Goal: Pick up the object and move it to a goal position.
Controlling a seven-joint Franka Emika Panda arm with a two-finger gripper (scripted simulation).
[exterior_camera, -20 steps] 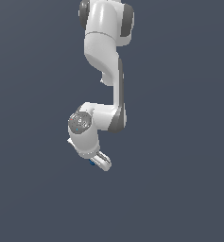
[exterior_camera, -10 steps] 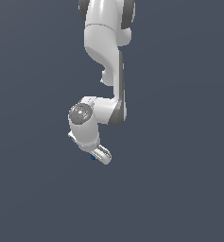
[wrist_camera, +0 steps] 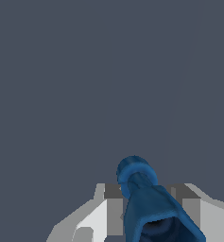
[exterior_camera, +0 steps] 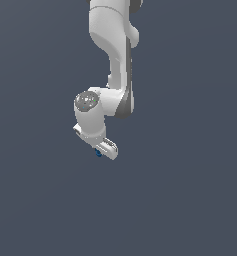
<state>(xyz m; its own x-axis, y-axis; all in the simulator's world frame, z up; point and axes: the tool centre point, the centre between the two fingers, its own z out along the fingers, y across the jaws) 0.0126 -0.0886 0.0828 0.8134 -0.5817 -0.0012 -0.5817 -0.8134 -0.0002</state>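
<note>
End effector (exterior_camera: 104,149) is clamped on the object (wrist_camera: 149,203), which sits between the fingers with its rounded end poking out. Looks rigid, light, lumpy and likely slick; grip across the thick middle.

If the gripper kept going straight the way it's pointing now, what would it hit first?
Nothing visible. Beyond the gripper and the blue object between its jaws, the wrist view shows only plain grey, though depth there is unclear.
</note>
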